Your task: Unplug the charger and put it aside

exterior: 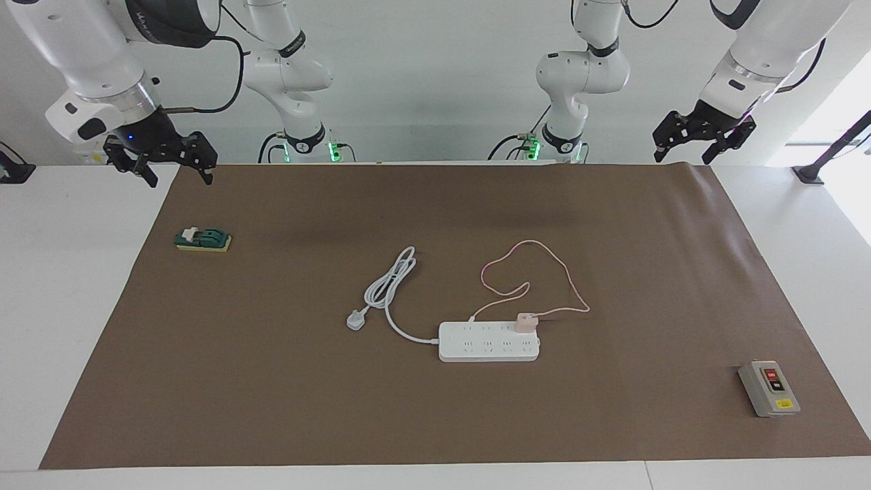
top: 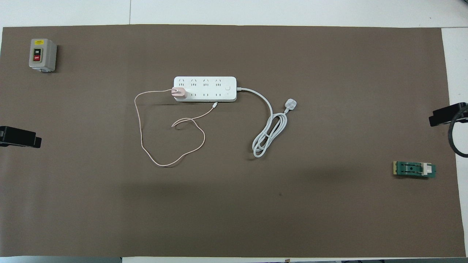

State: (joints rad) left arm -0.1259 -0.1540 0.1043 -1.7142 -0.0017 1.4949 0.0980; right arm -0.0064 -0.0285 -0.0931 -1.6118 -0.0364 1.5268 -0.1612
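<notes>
The pale-pink charger (exterior: pixel 525 321) (top: pixel 179 93) sits plugged into the white power strip (exterior: pixel 488 347) (top: pixel 204 83), at the strip's end toward the left arm, in the socket row nearer the robots. Its thin pink cable (exterior: pixel 568 279) (top: pixel 141 135) loops on the mat nearer the robots than the strip. My left gripper (exterior: pixel 682 156) hangs open and empty over the middle of the mat's edge at the left arm's end, well away from the charger. My right gripper (exterior: pixel 178 178) hangs open and empty over the middle of the mat's edge at the right arm's end.
The strip's thick white cord (exterior: pixel 391 282) (top: pixel 268 133) lies coiled beside it, ending in a white plug (exterior: pixel 356 320) (top: pixel 290 105). A grey switch box (exterior: pixel 769 388) (top: pixel 42 54) stands at the left arm's end. A green block (exterior: pixel 203 239) (top: pixel 414 169) lies at the right arm's end.
</notes>
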